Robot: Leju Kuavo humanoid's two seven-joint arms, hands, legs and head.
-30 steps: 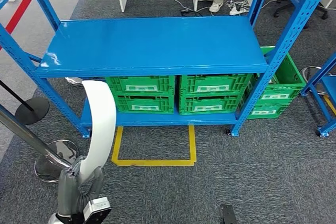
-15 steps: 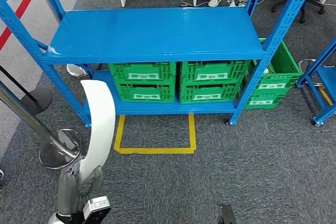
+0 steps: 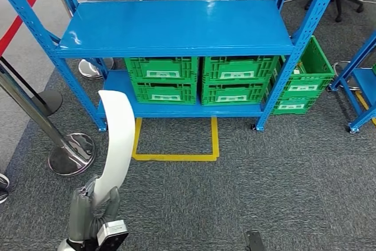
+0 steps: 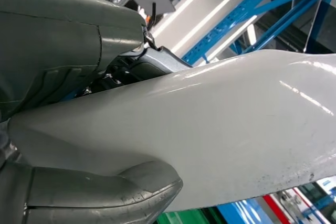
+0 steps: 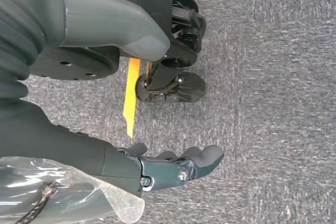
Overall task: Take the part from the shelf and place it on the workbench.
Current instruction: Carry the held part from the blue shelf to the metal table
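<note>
A long, curved white part (image 3: 116, 139), smooth and glossy, stands upright in front of the blue shelf (image 3: 177, 27). Its lower end is gripped by the left hand (image 3: 91, 213).

The head camera looked down at the blue shelf (image 3: 177, 27). The left wrist camera sat close against the held white part (image 4: 222, 129); the right faced carpet (image 5: 277, 103).

Left hand (image 3: 94, 216) low, fingers clasped round a white part (image 3: 114, 139); right hand (image 5: 118, 103) hanging, fingers apart.
</note>
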